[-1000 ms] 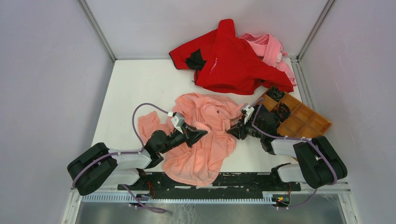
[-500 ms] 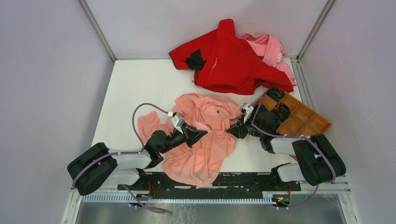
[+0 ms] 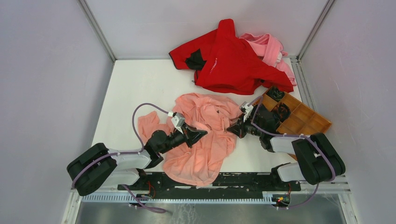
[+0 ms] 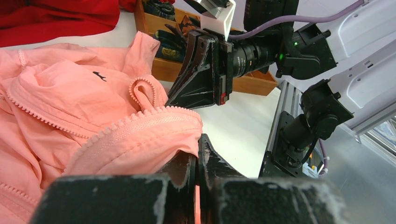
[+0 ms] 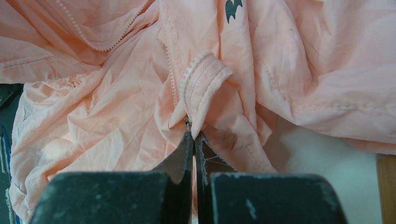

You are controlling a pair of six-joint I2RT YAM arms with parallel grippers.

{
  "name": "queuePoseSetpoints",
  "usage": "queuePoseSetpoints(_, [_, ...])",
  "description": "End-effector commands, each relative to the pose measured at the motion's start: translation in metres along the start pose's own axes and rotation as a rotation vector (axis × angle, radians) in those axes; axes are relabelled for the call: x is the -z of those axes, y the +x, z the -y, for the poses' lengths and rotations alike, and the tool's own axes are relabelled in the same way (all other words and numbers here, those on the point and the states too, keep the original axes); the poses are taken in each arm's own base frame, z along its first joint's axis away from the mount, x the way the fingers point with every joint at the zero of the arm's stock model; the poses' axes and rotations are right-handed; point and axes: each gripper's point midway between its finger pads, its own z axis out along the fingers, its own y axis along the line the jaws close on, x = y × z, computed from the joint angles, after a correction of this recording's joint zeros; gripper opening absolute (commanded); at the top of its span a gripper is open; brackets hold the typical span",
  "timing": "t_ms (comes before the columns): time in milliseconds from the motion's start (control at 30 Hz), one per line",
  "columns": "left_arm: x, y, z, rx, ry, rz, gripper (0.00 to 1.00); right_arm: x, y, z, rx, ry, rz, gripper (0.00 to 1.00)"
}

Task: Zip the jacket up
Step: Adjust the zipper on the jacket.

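**Both grippers clamped on jacket zipper edges**

My right gripper [image 5: 193, 135] has its jaws fully together, the tips nipping the bottom of a small folded loop of zipper tape [image 5: 198, 70] on the jacket [image 5: 93, 116]. There is a tiny dark bit right at the tips; I can't tell if it's the slider. Fabric bunches up on both sides of the pinch. A dark logo [image 5: 232, 7] sits just above the loop, at the frame's top edge.

My left gripper [image 4: 198, 140] is also closed, with a fold of jacket [image 4: 70, 93] caught in it. A run of zipper teeth [image 4: 135, 123] drapes over the top of the fingers. From that wrist view, the right gripper [image 4: 175, 100] points in from the far side, its tip against the jacket just past my fold.

From the top view, left gripper [image 3: 201, 134] and right gripper [image 3: 232, 129] face each other, close together, over the right part of the jacket [image 3: 201, 158]. The jacket lies crumpled and unzipped on the white table [image 3: 140, 88], near-centre, its lower hem reaching the near edge between my arm bases.

A wooden tray [image 3: 310, 122] with compartments sits right of the jacket, beside my right arm, dark items in its far cells. A red garment [image 3: 233, 56] is heaped at the back, partly over a pink garment [image 3: 271, 46], just behind the jacket.
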Motion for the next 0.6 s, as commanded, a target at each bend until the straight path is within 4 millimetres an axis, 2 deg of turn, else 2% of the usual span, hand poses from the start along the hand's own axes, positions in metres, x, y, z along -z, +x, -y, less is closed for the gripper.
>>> queuePoseSetpoints(0, [0.000,-0.013,0.001,-0.004,-0.003,0.039,0.02,0.001,-0.034,-0.002,0.092,-0.033,0.070,0.00])
queuePoseSetpoints(300, [0.005,-0.015,0.011,-0.077,0.041,0.010,0.02,0.022,-0.042,-0.029,0.342,-0.327,-0.087,0.00])
queuePoseSetpoints(567, [0.003,-0.018,0.034,-0.189,0.179,-0.027,0.02,0.057,-0.036,-0.062,0.574,-0.556,-0.194,0.00])
